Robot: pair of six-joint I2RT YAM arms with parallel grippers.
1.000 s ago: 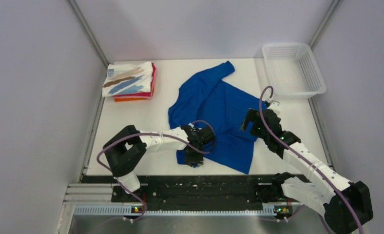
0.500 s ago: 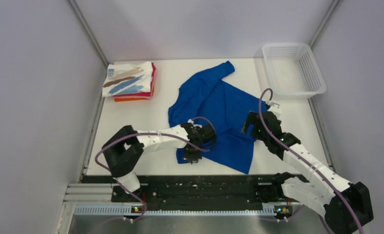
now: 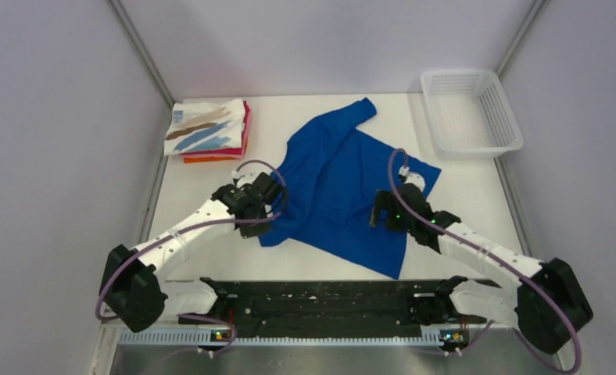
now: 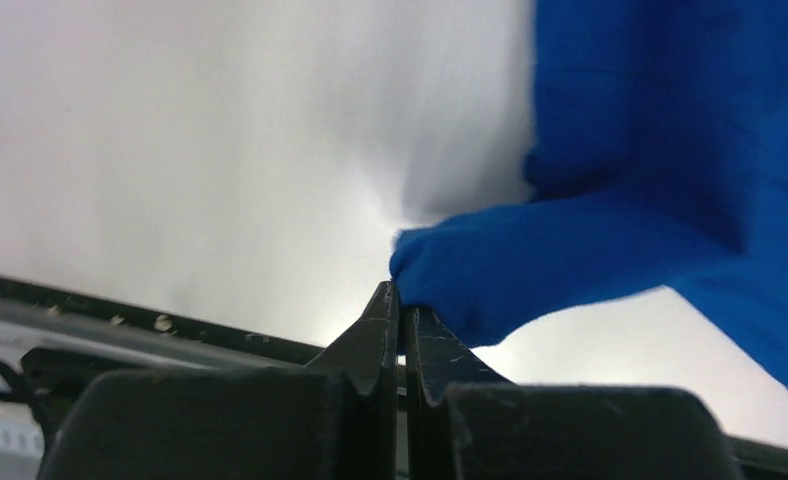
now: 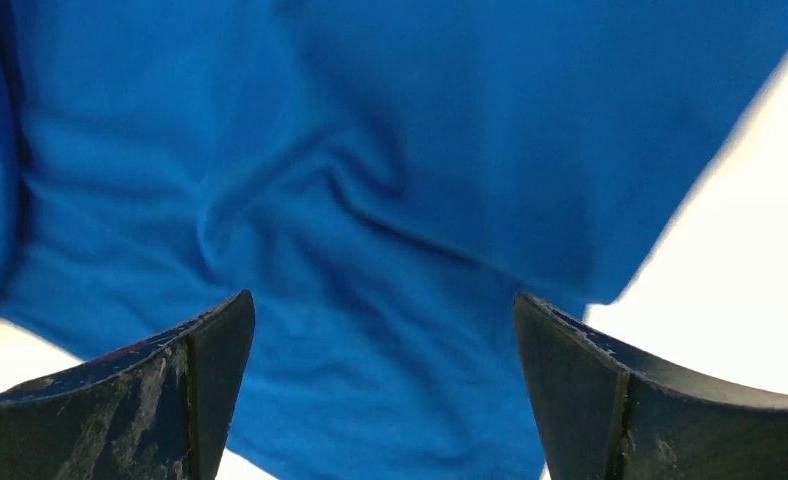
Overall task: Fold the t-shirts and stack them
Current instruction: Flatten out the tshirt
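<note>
A royal blue t-shirt (image 3: 344, 176) lies rumpled across the middle of the table, with no print showing. My left gripper (image 3: 259, 226) is shut on its near left corner (image 4: 490, 265) and holds that cloth off the table. My right gripper (image 3: 377, 212) is open and empty over the shirt's right half (image 5: 390, 180), with nothing between the jaws. A folded stack sits at the back left: a white shirt with brown and blue streaks (image 3: 203, 125) on top, red (image 3: 248, 129) and orange (image 3: 211, 158) edges below.
A white plastic mesh basket (image 3: 469, 113) stands at the back right corner. Grey walls enclose the table on three sides. The black rail (image 3: 320, 301) with the arm bases runs along the near edge.
My left gripper has pulled the shirt's near left corner to the left and away from the front edge. My right gripper has moved left, further over the shirt.
</note>
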